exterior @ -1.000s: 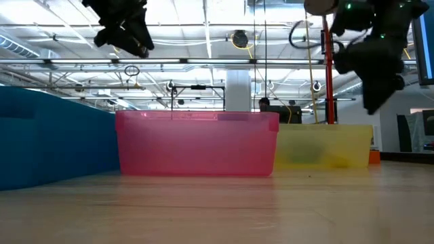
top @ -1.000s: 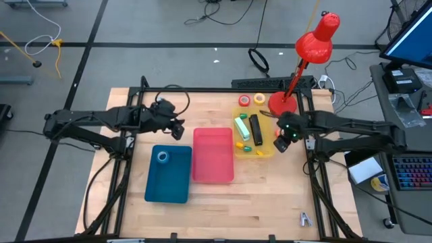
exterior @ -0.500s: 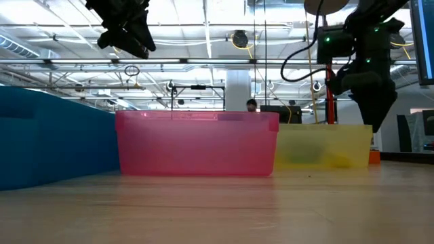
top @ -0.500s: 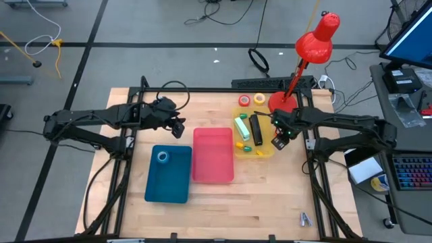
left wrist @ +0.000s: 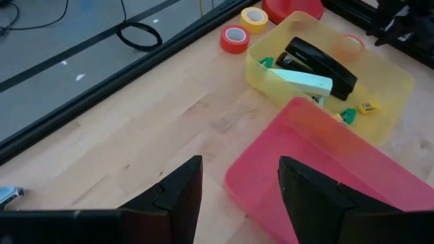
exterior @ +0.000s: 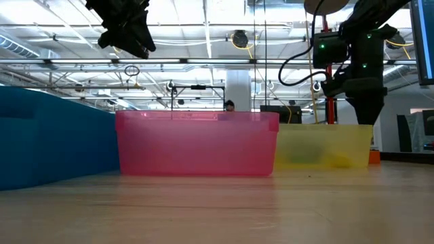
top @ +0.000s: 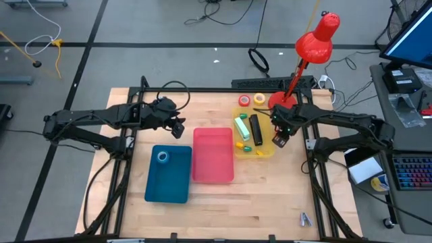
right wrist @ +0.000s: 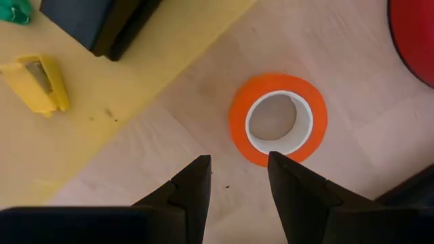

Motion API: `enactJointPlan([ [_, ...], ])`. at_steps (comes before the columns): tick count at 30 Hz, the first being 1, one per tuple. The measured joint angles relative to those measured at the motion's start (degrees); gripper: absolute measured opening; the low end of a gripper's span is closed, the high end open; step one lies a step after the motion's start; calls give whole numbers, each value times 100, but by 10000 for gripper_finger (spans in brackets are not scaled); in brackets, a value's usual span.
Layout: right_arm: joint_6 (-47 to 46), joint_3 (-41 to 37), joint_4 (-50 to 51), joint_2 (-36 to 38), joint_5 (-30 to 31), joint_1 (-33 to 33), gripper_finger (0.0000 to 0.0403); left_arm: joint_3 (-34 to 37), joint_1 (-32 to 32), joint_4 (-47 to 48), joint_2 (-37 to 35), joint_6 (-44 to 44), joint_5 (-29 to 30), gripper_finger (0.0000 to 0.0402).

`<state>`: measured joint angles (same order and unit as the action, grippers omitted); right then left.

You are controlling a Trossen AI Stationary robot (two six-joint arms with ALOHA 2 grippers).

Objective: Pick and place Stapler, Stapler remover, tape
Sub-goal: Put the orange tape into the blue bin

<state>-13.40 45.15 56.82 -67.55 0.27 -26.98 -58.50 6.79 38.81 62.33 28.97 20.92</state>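
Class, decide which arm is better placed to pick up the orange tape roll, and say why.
Right. The right gripper hangs open directly above the orange tape roll beside the yellow tray; the left gripper waits beyond the pink tray.

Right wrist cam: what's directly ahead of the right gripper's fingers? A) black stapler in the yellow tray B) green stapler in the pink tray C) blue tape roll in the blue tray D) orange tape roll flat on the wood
D. The orange tape roll lies flat on the bare wood just ahead of the right gripper, whose fingers are apart, beside the yellow tray.
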Motion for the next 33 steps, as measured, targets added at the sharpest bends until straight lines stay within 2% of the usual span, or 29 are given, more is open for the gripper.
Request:
enactJointPlan([
  [10,295,0,0,-58,11,0,141,1,0,0,2,-37,12,191],
  [15,406,0,-22,-379,37,0,141,2,0,0,2,-35,12,191],
  [18,376,0,-49,-608,302,0,141,2,0,1,2,-33,10,191],
  [33,447,17,-118,-1337,286,-2,140,2,0,19,2,-319,10,191],
])
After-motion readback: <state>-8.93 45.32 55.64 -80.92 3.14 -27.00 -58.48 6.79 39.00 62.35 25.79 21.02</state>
